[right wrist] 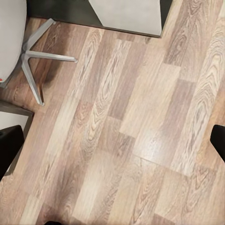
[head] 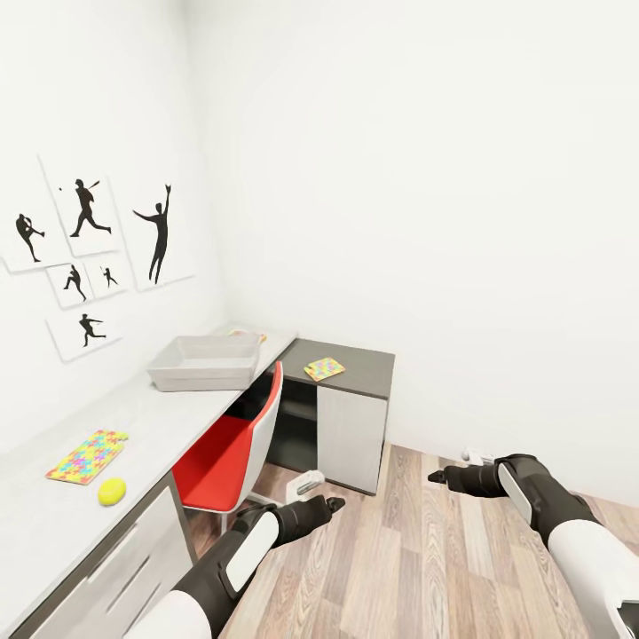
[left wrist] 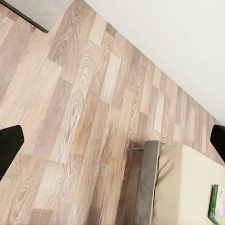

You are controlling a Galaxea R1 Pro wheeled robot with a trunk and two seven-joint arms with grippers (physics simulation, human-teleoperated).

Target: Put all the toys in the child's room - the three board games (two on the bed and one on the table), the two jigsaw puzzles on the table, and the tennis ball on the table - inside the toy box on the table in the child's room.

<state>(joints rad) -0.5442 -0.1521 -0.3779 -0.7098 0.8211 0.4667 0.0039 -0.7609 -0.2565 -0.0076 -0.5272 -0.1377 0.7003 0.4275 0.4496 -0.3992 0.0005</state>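
Left gripper (head: 335, 504) and right gripper (head: 435, 477): fingers spread wide, holding nothing, hanging low over wood floor (head: 399, 568).

Nearest on table (head: 169, 417): tennis ball (head: 112, 491) by front edge, just beside jigsaw puzzle (head: 87, 455). Clumsy pinch likely sends ball rolling off.

Red chair (head: 235, 448) tucked under desk, between base and toy box (head: 204, 362). Risk of arm or base clipping it.

Second puzzle (head: 324, 368) lying flat on dark corner top. Thin, hard to grip, may slide.

Board game (left wrist: 217, 204) on bed (left wrist: 187, 187), at edge of left wrist view.
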